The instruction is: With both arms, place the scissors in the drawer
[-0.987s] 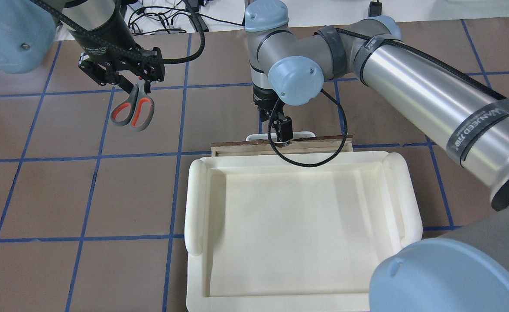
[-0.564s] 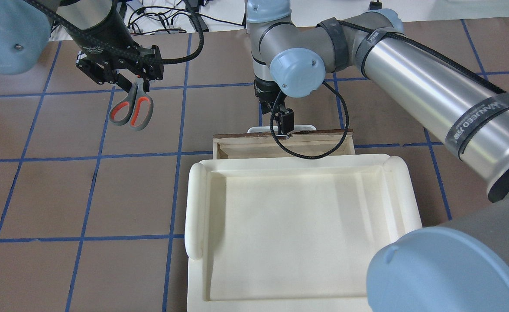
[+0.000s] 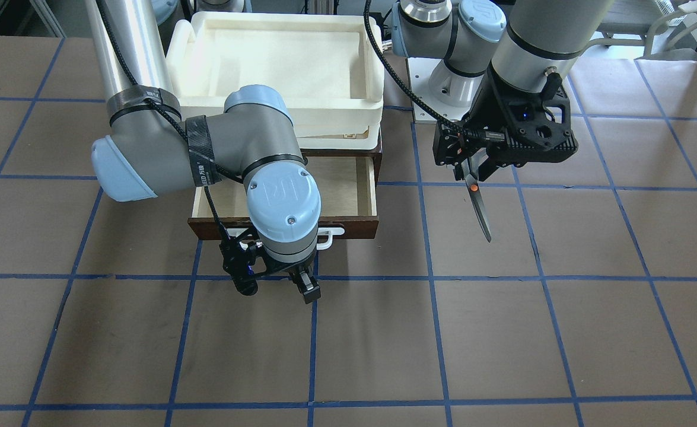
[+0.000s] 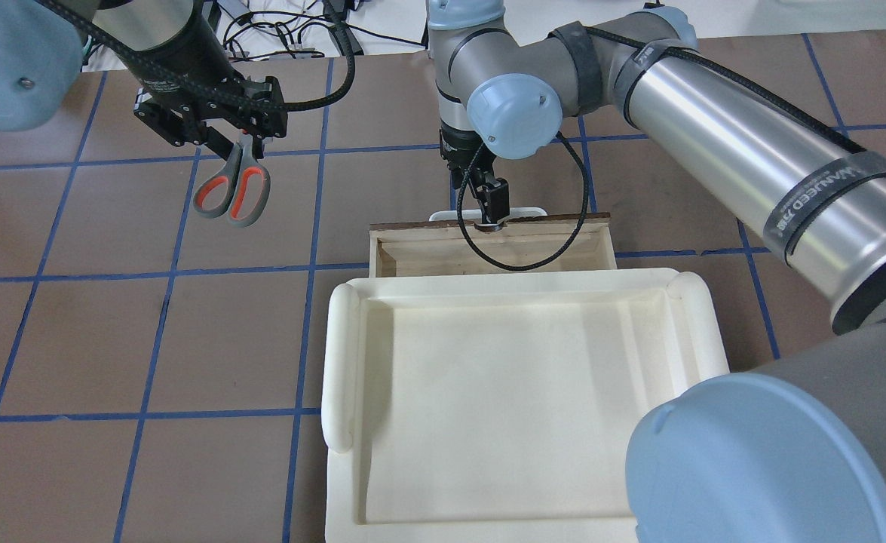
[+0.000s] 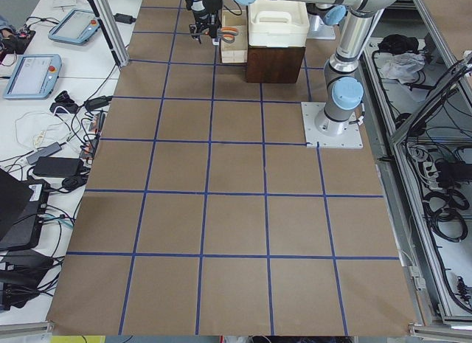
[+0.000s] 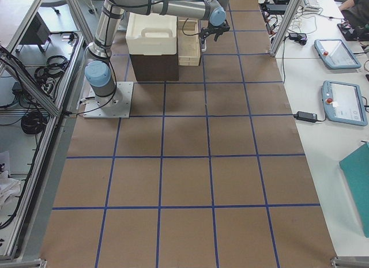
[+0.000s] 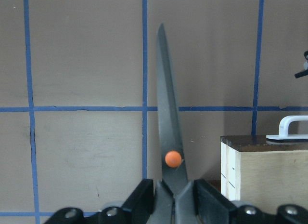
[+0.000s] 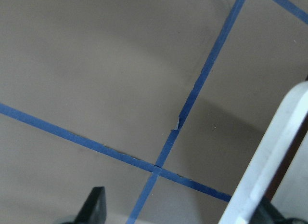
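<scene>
The left gripper (image 4: pixel 237 143) hangs above the table (image 4: pixel 111 339), well to the left of the drawer (image 4: pixel 412 256). Its fingers (image 7: pixel 144 197) are clamped on the scissors (image 4: pixel 231 192) just behind the orange pivot dot (image 7: pixel 173 158). The blades (image 3: pixel 480 207) lie together and point to the far side, away from the robot, tilted downward. The grey-and-orange loop handles (image 4: pixel 250 197) hang on the near side of the gripper. The scissors are held clear of the table and apart from the drawer.

The drawer stands partly pulled out from under the white foam tray (image 4: pixel 341 354), which sits on top of the dark cabinet (image 5: pixel 274 63). A strip of the drawer's pale plywood inside shows. The right gripper (image 4: pixel 485 220) is at the drawer's far face, by the white bar handle (image 3: pixel 331 236). In the right wrist view its fingers stand apart: the handle lies close to the right-hand one, and the other is well off over the brown paper. Whether either finger touches the handle I cannot tell
</scene>
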Motion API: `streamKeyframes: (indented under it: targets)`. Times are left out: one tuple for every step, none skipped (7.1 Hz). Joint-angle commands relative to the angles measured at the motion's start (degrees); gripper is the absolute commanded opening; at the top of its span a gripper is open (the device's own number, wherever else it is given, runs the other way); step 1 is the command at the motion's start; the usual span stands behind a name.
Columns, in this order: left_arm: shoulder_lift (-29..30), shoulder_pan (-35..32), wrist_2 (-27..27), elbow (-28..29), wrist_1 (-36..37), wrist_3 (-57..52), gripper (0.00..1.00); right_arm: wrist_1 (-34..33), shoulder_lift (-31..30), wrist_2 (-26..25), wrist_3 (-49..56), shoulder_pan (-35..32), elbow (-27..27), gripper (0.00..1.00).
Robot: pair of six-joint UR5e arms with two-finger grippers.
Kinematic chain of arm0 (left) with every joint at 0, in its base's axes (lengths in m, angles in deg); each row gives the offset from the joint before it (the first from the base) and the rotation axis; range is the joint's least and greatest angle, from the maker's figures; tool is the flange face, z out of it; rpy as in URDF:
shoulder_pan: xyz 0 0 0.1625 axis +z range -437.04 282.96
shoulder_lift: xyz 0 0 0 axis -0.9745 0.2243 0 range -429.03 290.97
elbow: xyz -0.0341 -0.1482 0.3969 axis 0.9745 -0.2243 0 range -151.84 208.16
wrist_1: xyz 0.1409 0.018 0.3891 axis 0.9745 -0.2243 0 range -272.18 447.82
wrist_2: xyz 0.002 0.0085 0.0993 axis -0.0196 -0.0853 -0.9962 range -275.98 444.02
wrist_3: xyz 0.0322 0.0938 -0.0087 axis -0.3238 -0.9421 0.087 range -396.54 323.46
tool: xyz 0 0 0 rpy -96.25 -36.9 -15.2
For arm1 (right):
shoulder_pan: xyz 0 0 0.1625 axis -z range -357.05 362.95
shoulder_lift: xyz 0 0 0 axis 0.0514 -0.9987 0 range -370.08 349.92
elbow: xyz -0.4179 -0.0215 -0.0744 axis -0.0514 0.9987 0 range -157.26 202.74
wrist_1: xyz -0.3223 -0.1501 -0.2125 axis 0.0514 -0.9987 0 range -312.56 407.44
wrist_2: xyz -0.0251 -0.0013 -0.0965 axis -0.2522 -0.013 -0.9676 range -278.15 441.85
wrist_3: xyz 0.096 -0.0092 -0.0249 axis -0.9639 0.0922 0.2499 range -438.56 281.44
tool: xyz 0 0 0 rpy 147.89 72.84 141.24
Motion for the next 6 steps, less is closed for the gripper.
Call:
streamKeyframes:
  targets:
    - [-0.3,0.0,0.2,0.0,0.0,0.0,0.29,-0.4,0.8,0.0,1.0,0.3,0.9,1.00]
    - [0.1,0.0,0.1,0.0,0.0,0.1,0.29,-0.4,1.1,0.0,1.2,0.7,1.5,1.00]
    - [0.2,0.0,0.1,0.0,0.0,0.1,0.29,-0.4,1.1,0.0,1.5,0.9,1.6,1.00]
    - [0.2,0.0,0.1,0.0,0.0,0.1,0.29,-0.6,1.4,0.0,2.6,1.1,1.7,1.00]
    - [0.0,0.0,0.1,0.0,0.0,0.1,0.29,-1.2,1.6,0.0,2.6,1.1,1.7,1.00]
    - [0.0,0.0,0.2,0.1,0.0,0.1,0.29,-1.2,1.6,0.0,2.6,1.2,2.4,1.00]
